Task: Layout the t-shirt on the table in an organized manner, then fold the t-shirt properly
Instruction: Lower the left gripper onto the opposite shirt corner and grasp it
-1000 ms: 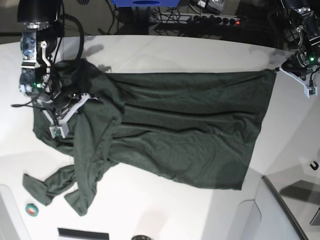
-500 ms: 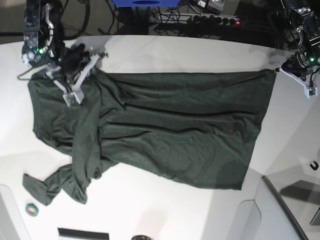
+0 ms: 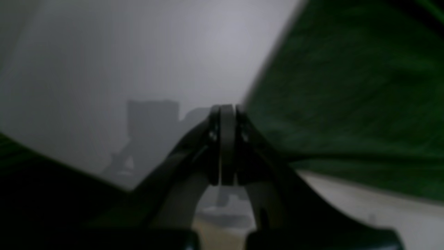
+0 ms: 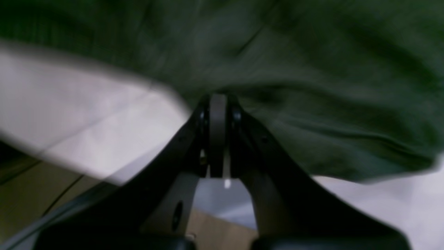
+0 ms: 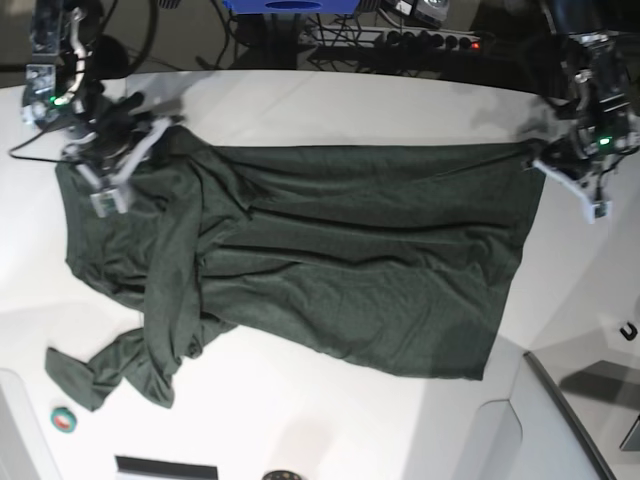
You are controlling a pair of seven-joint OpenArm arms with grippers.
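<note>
While t-shirt (image 5: pixel 300 260) sprawls across table (image 5: pixel 330 110), sleeve end bunched. Left wrist: left gripper (image 3: pixel 227 114) clamped at hem corner. Right wrist: right gripper (image 4: pixel 218 104) pinching shoulder fabric. Advice: pull apart evenly, flatten wrinkles.

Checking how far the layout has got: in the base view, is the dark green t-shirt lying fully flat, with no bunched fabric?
No: the dark green knit t-shirt is bunched and twisted at its left end, a sleeve trailing toward the white table's near edge.

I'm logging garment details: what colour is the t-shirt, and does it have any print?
The t-shirt is plain dark forest green with no print, clearest in the base view.
</note>
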